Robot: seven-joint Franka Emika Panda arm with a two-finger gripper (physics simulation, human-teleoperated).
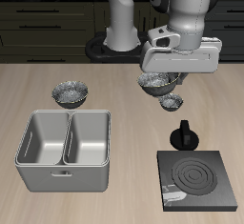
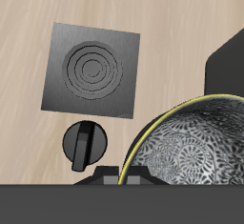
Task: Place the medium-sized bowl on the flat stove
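Now bare wood all around the flat stove (image 2: 92, 68), medium-sized bowl (image 2: 195, 144) past its knob edge

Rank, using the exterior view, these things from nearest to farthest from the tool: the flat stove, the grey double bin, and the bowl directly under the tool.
1. Bowl under the tool, just beneath the tool.
2. Flat stove, nearer the table's front edge.
3. Grey double bin, across the table, near the front.
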